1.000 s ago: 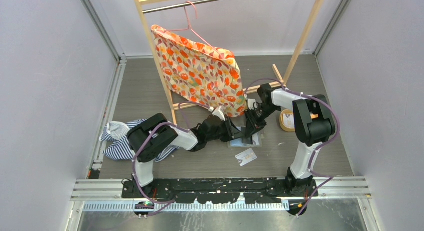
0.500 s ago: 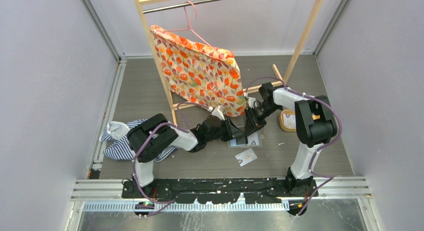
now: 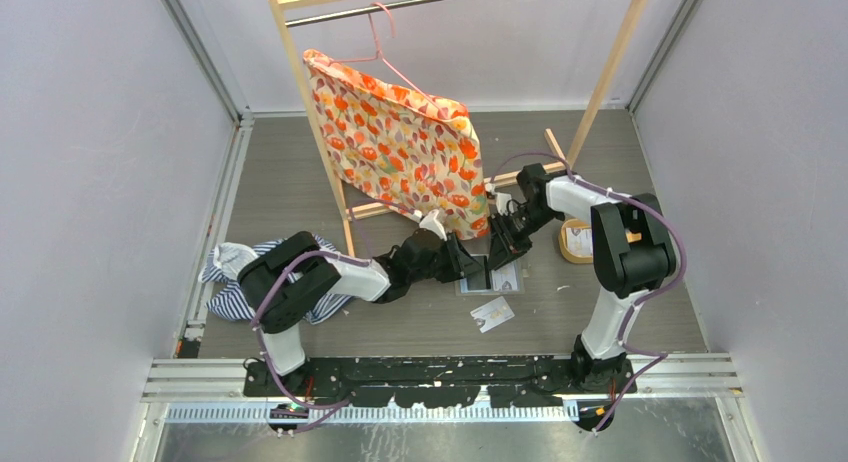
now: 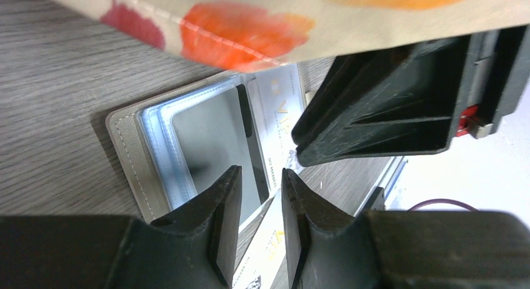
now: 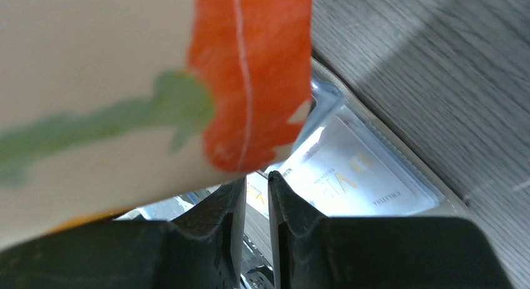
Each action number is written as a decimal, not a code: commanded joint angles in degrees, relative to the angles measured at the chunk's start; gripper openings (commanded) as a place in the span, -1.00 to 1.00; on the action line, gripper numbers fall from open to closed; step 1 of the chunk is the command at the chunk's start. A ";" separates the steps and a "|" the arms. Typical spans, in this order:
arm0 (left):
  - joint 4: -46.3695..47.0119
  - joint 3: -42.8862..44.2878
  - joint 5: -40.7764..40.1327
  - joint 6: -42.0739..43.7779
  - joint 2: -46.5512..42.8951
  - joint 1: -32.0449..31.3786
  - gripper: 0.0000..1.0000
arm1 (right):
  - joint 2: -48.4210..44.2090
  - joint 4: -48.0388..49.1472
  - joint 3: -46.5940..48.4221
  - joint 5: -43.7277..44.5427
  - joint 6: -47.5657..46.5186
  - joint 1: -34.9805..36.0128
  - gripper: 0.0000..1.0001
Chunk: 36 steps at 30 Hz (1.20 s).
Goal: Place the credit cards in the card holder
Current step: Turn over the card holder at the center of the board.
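The taupe card holder [image 3: 505, 280] lies open on the table. In the left wrist view its stitched edge [image 4: 128, 164] frames clear sleeves: one holds a dark card [image 4: 209, 136], the other a white VIP card [image 4: 275, 111]. The right wrist view shows that white card [image 5: 356, 176] in its sleeve. Another white card [image 3: 492, 313] lies loose in front of the holder. My left gripper [image 3: 470, 265] hovers over the holder's near-left part, its jaws [image 4: 260, 186] slightly apart and empty. My right gripper [image 3: 500, 244] sits just to the right of it, its jaws [image 5: 256, 198] a narrow gap apart and empty.
A floral cloth [image 3: 400, 142] hangs on a pink hanger from the wooden rack [image 3: 310, 112] and drapes over both wrist views. A tan wooden tray [image 3: 575, 242] stands right of the holder. A striped cloth [image 3: 240, 282] lies at the left.
The left arm's elbow and shoulder have swung a little to the left while its gripper stays over the holder. The right gripper has hardly moved.
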 commanded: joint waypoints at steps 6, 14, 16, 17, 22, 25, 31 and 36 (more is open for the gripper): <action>-4.66 -1.85 -2.59 4.84 -7.11 -0.10 -0.21 | 6.45 1.41 1.96 -2.75 4.80 0.80 -0.58; -4.78 -2.18 -2.40 3.39 -5.30 -0.10 -0.11 | 8.93 2.19 2.02 4.57 7.09 0.75 -0.72; -4.75 -1.72 -1.90 3.10 -4.60 -0.10 -0.09 | 9.05 2.27 1.96 5.17 7.15 0.76 -0.72; -4.60 -1.56 -1.60 3.02 -4.26 -0.10 -0.09 | 9.20 2.20 1.96 5.26 7.20 0.75 -0.72; -3.76 -0.70 -0.41 2.89 -3.40 -0.10 -0.07 | 9.85 2.09 2.02 5.92 7.19 0.70 -0.73; -4.71 -0.09 -0.12 2.67 -2.86 -0.10 -0.07 | 9.95 2.10 1.98 5.92 7.23 0.77 -0.73; -5.62 -1.24 -1.43 2.60 -4.25 -0.10 -0.06 | 10.13 2.01 2.14 6.19 7.24 0.70 -0.73; -6.05 -1.24 -1.51 2.90 -4.74 -0.10 -0.06 | 10.34 1.77 2.22 6.19 7.15 0.70 -0.73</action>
